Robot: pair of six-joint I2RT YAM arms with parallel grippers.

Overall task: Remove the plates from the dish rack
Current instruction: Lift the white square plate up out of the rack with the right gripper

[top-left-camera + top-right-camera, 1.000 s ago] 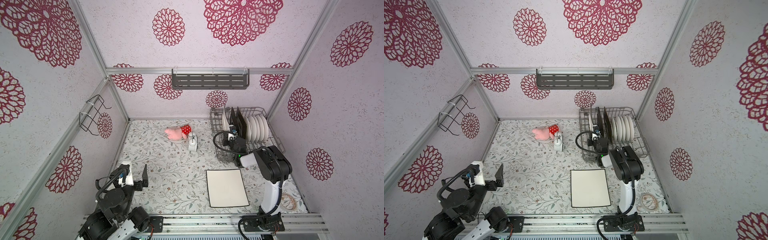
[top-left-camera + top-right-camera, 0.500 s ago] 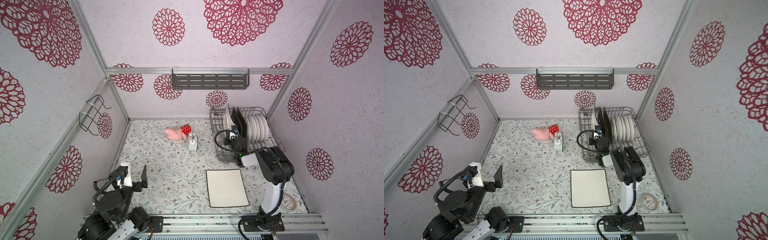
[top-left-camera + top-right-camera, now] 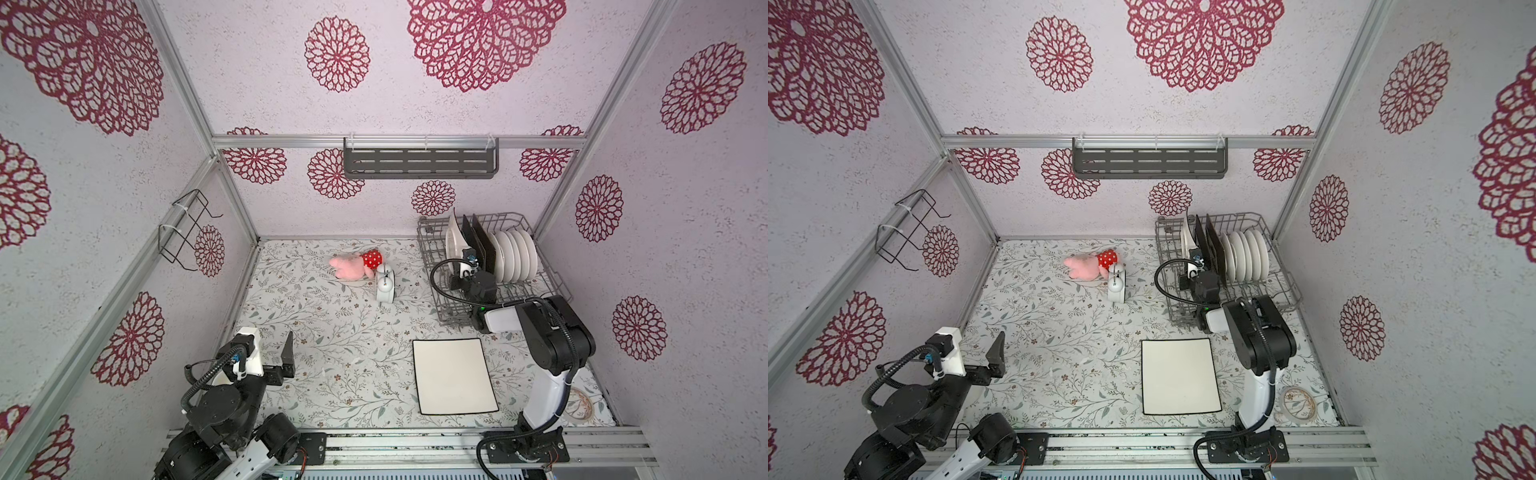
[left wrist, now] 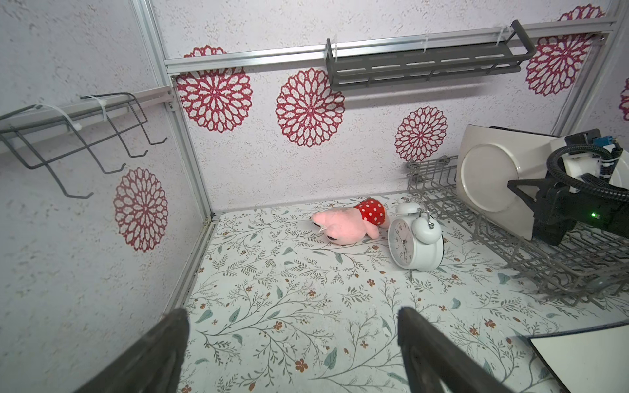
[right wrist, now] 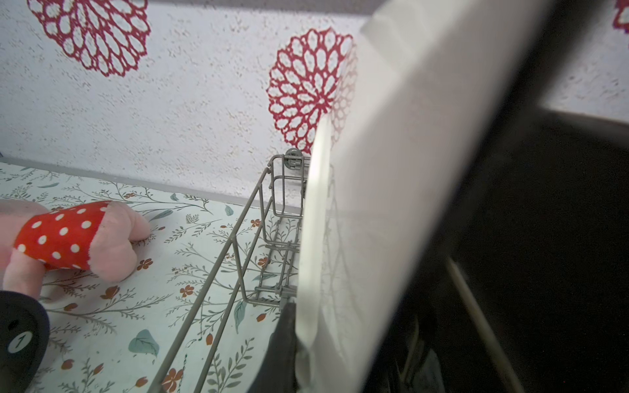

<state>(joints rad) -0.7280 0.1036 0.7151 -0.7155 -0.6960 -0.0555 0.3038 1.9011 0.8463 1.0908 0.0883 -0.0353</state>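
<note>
The grey wire dish rack stands at the back right in both top views. In it stand a large white rectangular plate, dark square plates and several round white plates. My right gripper reaches into the rack and is shut on the white plate's lower edge, with one dark finger against its face. Another white black-rimmed plate lies flat on the table in front of the rack. My left gripper hangs open and empty over the front left of the table.
A pink plush toy and a white alarm clock lie left of the rack. A small printed round plate sits at the front right corner, behind the right arm. A grey slotted shelf and a black wire holder hang on the walls.
The right jaws have closed further onto the white plate in the rack. The left arm has shifted slightly at the front left, its gripper still wide open.
</note>
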